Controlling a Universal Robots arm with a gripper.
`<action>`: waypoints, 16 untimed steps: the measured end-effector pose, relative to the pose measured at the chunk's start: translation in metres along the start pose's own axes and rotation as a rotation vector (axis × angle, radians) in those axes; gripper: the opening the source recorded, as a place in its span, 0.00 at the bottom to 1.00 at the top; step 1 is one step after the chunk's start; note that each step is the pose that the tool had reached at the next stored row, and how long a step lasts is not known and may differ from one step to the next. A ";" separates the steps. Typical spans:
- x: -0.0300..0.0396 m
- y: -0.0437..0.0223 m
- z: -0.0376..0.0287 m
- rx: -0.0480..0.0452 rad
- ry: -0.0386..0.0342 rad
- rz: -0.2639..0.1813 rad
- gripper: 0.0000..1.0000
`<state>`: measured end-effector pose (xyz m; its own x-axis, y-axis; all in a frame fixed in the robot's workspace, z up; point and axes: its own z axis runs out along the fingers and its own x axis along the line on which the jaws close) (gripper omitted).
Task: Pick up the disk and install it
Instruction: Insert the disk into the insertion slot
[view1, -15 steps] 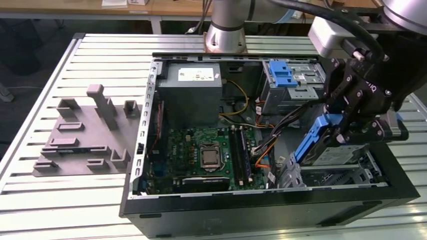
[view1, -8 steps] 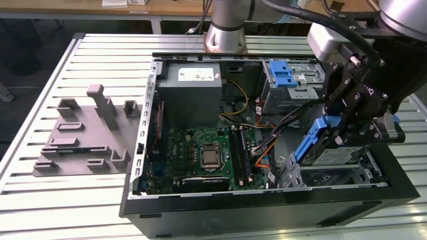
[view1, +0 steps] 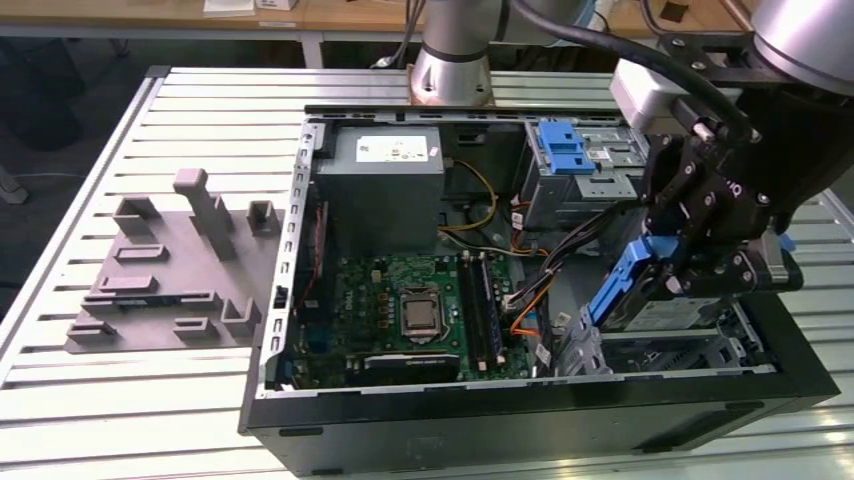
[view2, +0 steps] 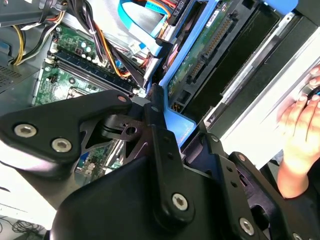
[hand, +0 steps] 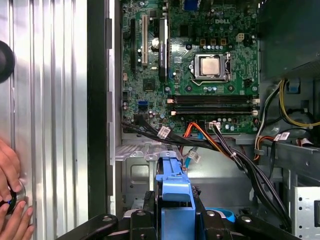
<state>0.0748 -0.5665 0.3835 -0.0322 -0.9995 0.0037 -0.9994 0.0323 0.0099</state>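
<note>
Claw (hand: 175, 216), black and two-fingered, is closed onto the blue carrier frame of the disk (view1: 663, 314), one finger on each side; I judge the grip firm. I am holding the disk just above the drive bay at the corner of the open computer case (view1: 534, 420), on the exterior view's right.

The disk is not flat. It hangs steeply tipped, its long axis slanting from the claw down toward the bay floor. Its blue rail edge faces the motherboard (view1: 414, 310), and its labelled face shows in the exterior view.

A bundle of black and orange cables (hand: 235, 155) runs just beside the bay. My worry is that the tilted lower corner catches a cable or jams on the bay wall, twisting the disk in the grip.

A person's hand (hand: 10, 195) rests on the bench (view1: 80, 400) just outside the case wall, near my arm's reach.

Further off stand the silver cage with a blue latch (view1: 574, 155) and the grey metal box (view1: 387, 175).
</note>
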 end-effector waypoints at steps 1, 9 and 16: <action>0.0000 0.0000 0.0006 0.0000 0.0001 0.000 0.36; 0.0000 -0.0001 0.0084 0.0000 0.0001 0.000 0.36; -0.0001 -0.0001 0.0130 0.0000 0.0001 0.000 0.36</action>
<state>0.0748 -0.5665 0.3705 -0.0321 -0.9995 0.0038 -0.9994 0.0322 0.0099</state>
